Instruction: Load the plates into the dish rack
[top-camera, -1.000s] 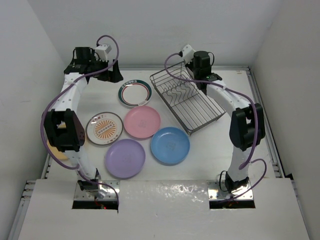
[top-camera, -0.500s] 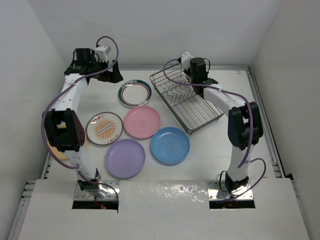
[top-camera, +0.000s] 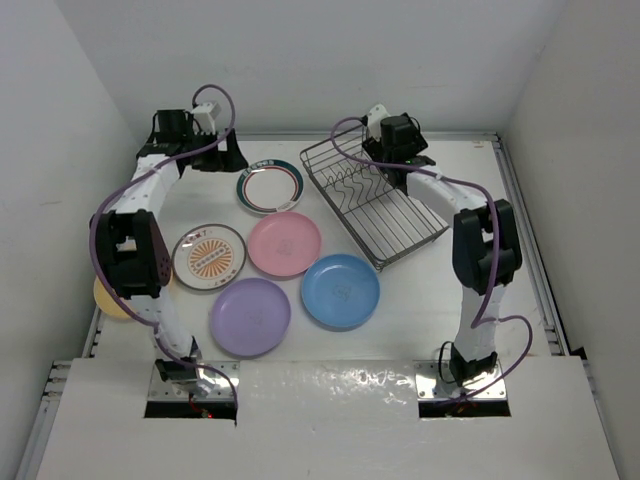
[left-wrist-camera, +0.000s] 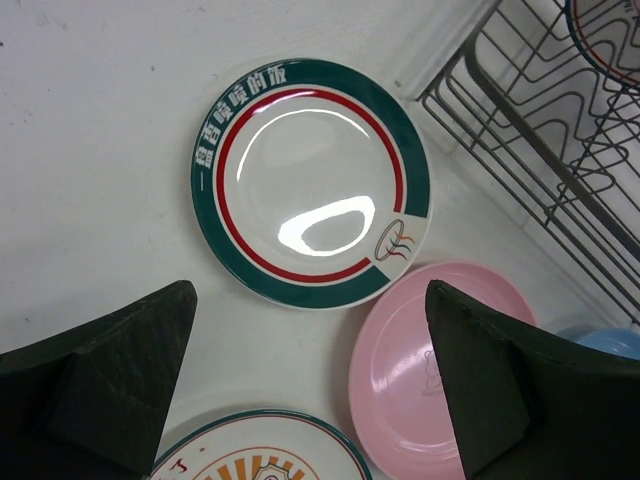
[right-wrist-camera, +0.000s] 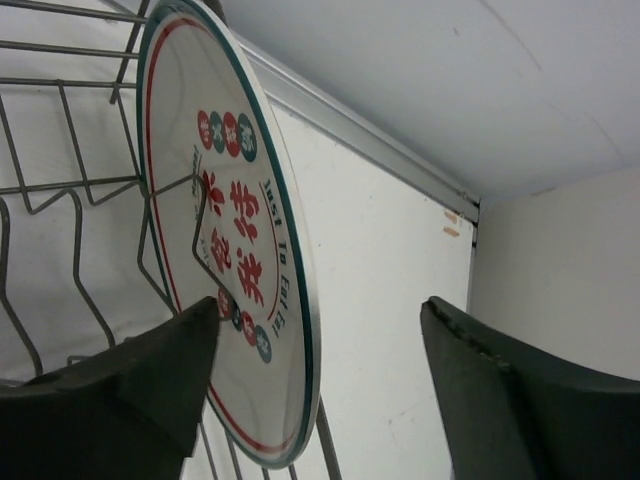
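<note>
Right gripper (right-wrist-camera: 320, 310) sits at the far end of the dish rack (top-camera: 375, 205), jaws spread wide. The red-dot plate (right-wrist-camera: 235, 260) stands on edge between the fingers, leaning against a divider wire. We judge the plate is borne by the rack and not by the gripper. One finger overlaps the plate's face in the right wrist view, so we cannot tell whether it brushes the plate. The upright pose is presumably intended, since the zigzag slots hold plates on edge and leave room for the rest. Left gripper (left-wrist-camera: 310, 330) hangs over the green-rimmed plate (left-wrist-camera: 310, 180), jaws also spread and holding nothing. That plate lies flat on the table just beside the rack's far left corner, so we read it as the next candidate. The other plates lie flat in a cluster at table centre: pink plate (top-camera: 285, 244), blue plate (top-camera: 340, 291), purple plate (top-camera: 250, 317) and orange sunburst plate (top-camera: 209, 256). The yellow-orange plate (top-camera: 108, 300) lies at the left edge, partly hidden behind the left arm. Tally by our count is one racked and six waiting. A flat plate offers only its rim, so a pick needs an edge-on pinch.
</note>
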